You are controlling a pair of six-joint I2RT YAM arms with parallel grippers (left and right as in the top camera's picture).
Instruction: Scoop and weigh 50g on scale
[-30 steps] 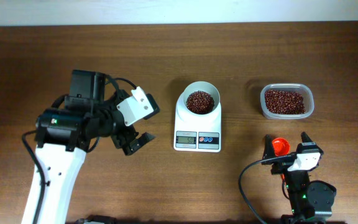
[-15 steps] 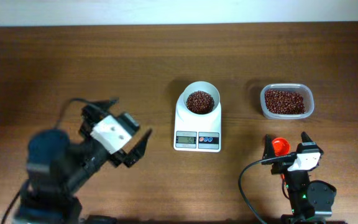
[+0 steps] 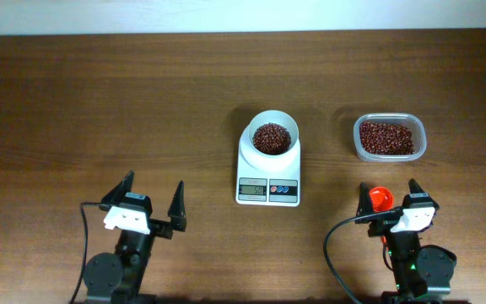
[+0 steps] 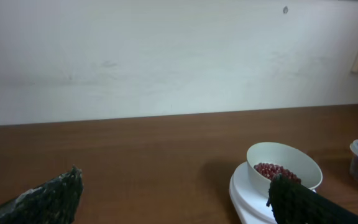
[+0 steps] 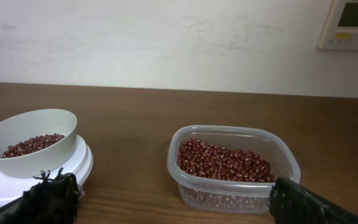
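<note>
Our left claw (image 3: pixel 152 196) and right claw (image 3: pixel 389 196) both gape wide, so we'd best read the small white rectangular digital scale (image 3: pixel 268 168) before scooping more.

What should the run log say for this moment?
left gripper: open | right gripper: open | bowl: on scale, holds beans | tub: beans, right of scale
</note>
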